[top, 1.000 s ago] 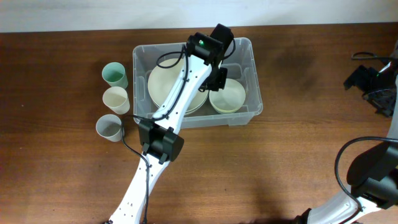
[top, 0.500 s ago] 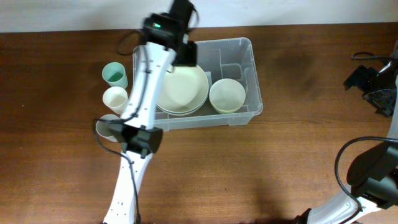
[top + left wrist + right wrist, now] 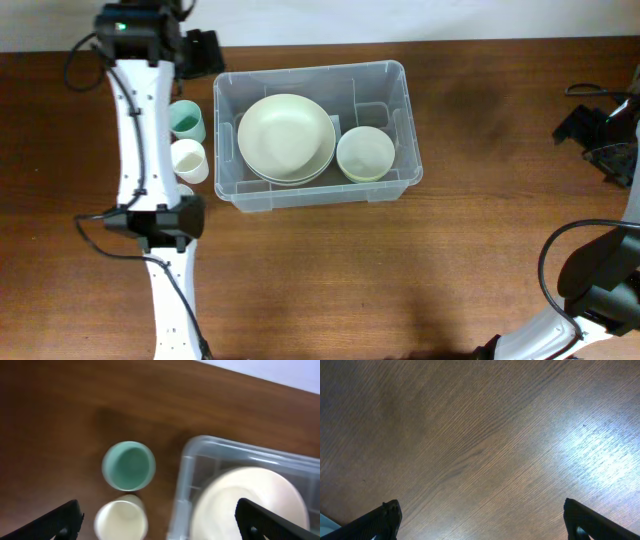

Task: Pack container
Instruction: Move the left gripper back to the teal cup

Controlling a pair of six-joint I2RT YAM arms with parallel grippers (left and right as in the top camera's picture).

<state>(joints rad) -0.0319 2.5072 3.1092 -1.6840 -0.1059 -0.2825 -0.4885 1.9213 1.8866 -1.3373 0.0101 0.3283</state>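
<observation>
Overhead: container (image 3: 385, 85) holds plate (image 3: 286, 137) and bowl (image 3: 365, 153); left gripper (image 3: 157, 512) and right gripper (image 3: 480, 510) both spread wide, empty.

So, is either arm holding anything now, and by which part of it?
Nothing is held. Both arms' jaws stand open and empty: left above the cups, right above the table.

One clear container (image 3: 300, 72) holds one bowl (image 3: 365, 153) and one plate stack (image 3: 286, 135), its number unclear. Three cups stand on the desk (image 3: 330, 270): one green cup (image 3: 186, 122), one cream cup (image 3: 189, 160) and one grey-white cup.
</observation>
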